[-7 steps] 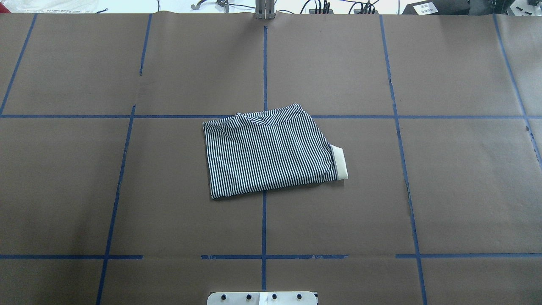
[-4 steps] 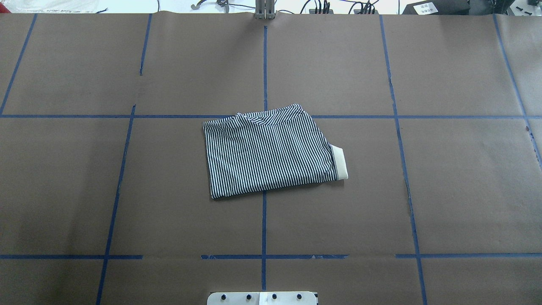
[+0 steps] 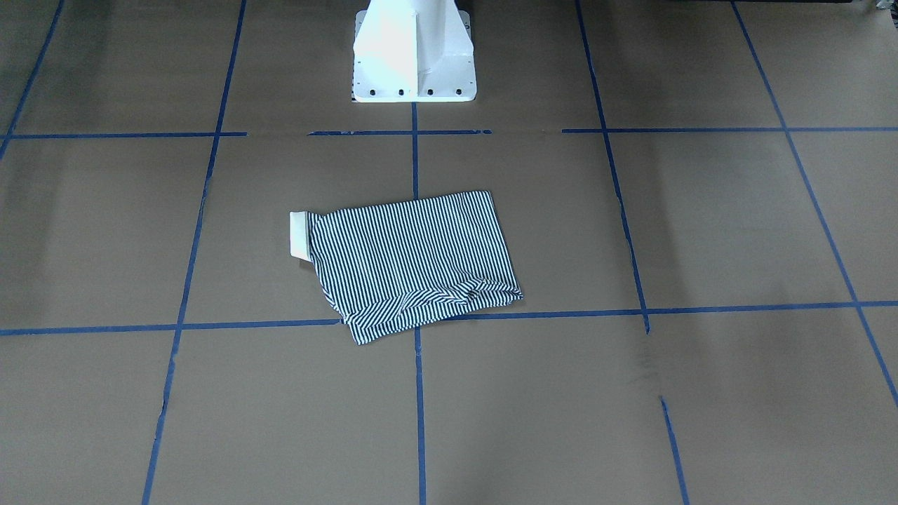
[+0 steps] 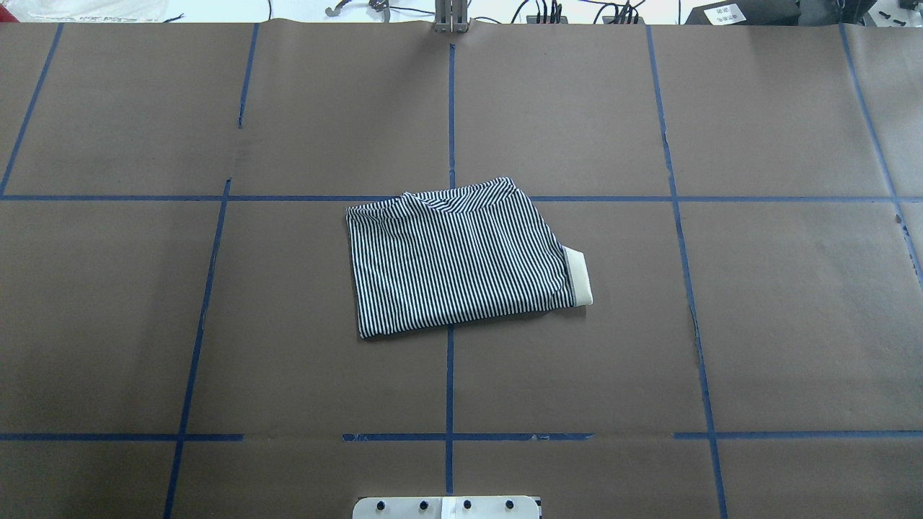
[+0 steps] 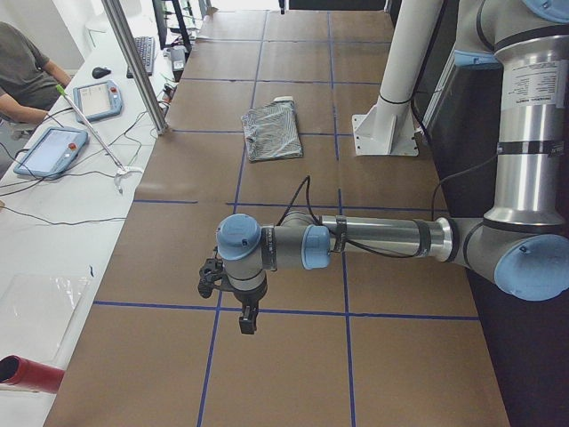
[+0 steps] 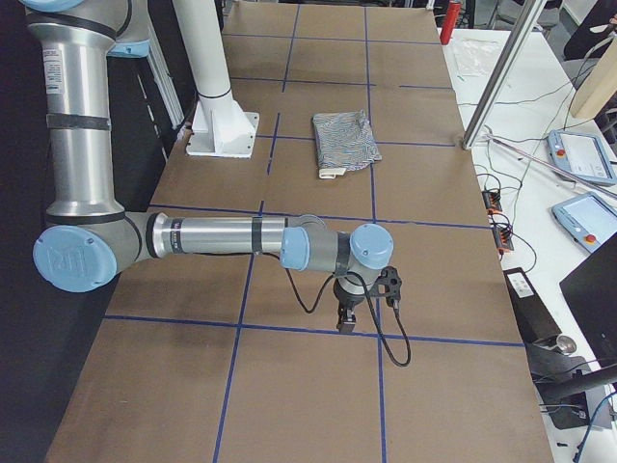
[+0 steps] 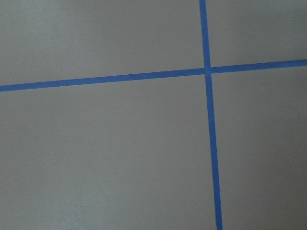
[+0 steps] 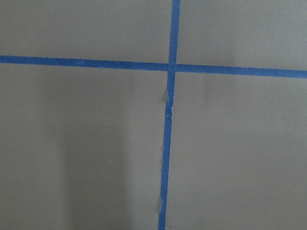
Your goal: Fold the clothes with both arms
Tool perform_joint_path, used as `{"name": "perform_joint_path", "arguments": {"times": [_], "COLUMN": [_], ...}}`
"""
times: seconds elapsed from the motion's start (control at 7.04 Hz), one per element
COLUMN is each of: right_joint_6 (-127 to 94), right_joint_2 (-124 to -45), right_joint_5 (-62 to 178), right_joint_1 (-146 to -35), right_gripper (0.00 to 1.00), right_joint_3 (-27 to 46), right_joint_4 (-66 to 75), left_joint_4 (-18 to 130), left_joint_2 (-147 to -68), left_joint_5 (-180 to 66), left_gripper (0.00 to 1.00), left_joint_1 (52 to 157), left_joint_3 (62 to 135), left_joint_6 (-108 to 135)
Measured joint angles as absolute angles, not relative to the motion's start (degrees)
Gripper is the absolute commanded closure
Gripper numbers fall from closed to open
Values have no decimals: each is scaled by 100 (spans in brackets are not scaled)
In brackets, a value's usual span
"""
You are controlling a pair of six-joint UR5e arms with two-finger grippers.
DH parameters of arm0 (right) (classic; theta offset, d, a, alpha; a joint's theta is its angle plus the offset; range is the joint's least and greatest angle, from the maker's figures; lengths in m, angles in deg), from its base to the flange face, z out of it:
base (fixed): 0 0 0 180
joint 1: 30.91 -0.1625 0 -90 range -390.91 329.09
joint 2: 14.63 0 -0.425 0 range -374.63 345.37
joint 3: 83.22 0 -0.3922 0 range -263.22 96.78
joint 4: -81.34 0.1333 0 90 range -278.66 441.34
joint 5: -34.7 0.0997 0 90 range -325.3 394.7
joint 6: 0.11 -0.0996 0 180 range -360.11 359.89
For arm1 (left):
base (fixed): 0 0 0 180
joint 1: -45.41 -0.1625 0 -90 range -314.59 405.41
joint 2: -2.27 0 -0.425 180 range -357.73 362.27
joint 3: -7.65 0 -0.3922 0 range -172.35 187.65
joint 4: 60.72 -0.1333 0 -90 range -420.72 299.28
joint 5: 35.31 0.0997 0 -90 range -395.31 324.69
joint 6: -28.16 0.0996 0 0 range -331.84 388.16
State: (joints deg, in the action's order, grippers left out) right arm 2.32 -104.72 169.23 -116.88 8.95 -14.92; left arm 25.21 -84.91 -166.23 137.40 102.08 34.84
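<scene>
- At the centre of the overhead view: the polo shirt (image 4: 458, 259), folded into a compact striped rectangle, flat on the brown table (image 4: 793, 324) and astride the middle crossing of the blue tape lines (image 4: 448, 375). Touched by nothing.
- On the right edge of that bundle: the cream collar (image 4: 578, 275), poking out from under the striped layers, probably because the top fold stops just short of the neck end.
- Along the lower edge of the bundle in the front-facing view: a rumpled flap (image 3: 428, 301), creased and splayed past the tape line, so not a perfectly square fold.
- Lower centre of the left side view: the left gripper (image 5: 247, 322), pointing down over bare table, well apart from the shirt in the upper middle. No cloth on it; cannot tell how far the fingers stand apart.
- Centre of the right side view: the right gripper (image 6: 347, 321), likewise pointing down over bare table, far from the shirt, no cloth on it. Finger opening impossible to judge here too.
- In both wrist views: only brown paper and a tape crossing, no fingers.
- Judgement: parked wide at either end to leave the shirt clear; folding looks finished.
</scene>
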Motion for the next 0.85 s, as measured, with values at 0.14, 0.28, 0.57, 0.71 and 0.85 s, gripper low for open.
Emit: {"name": "perform_joint_path", "arguments": {"times": [0.14, 0.28, 0.57, 0.71, 0.85], "right_joint_6": [234, 239, 251, 254, 258], "right_joint_2": [-10489, -10500, -10506, -10505, -10501], "right_joint_5": [16920, 16918, 16918, 16921, 16920], "right_joint_1": [-11687, -11687, -11687, -11687, -11687], "right_gripper": [0, 0, 0, 0, 0], "right_joint_3": [893, 892, 887, 903, 935], "right_joint_4": [-1490, -1490, -1490, -1488, -1484], "left_joint_4": [2517, 2517, 2532, 2554, 2568], "left_joint_2": [-8456, -8432, -8457, -8482, -8498], "left_joint_5": [-16750, -16823, -16931, -16953, -16959], "left_gripper": [0, 0, 0, 0, 0], "left_joint_1": [13745, 13747, 13736, 13731, 13730], "left_joint_3": [10231, 10285, 10398, 10411, 10407], "left_joint_6": [3480, 3484, 3486, 3483, 3481]}}
